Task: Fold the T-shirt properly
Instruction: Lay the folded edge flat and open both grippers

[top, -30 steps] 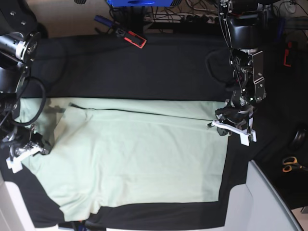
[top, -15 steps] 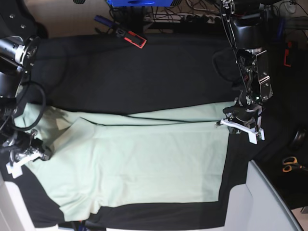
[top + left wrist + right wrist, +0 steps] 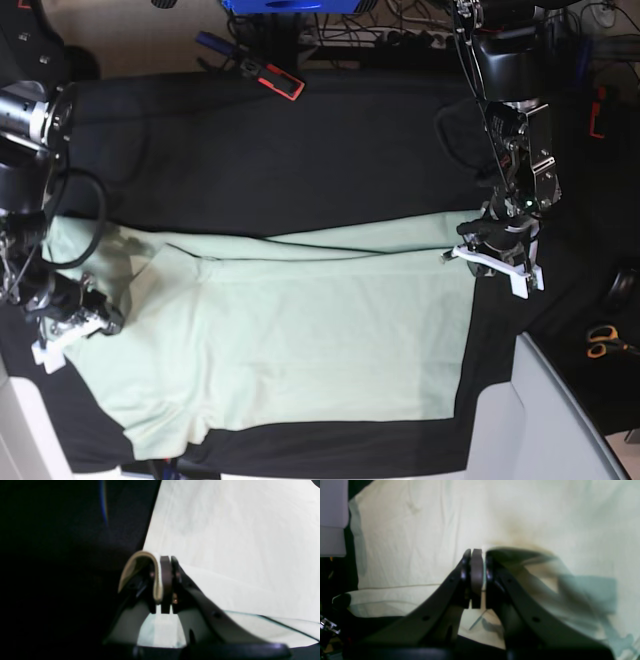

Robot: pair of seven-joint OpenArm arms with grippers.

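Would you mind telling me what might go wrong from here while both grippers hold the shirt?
1. The left gripper pinches only a thin edge of the T-shirt, so the cloth may slip out.
2. The right gripper holds bunched fabric beside a sleeve, so a crooked fold may follow.
3. The folded-over top edge in the base view runs unevenly and may set a slanted crease.
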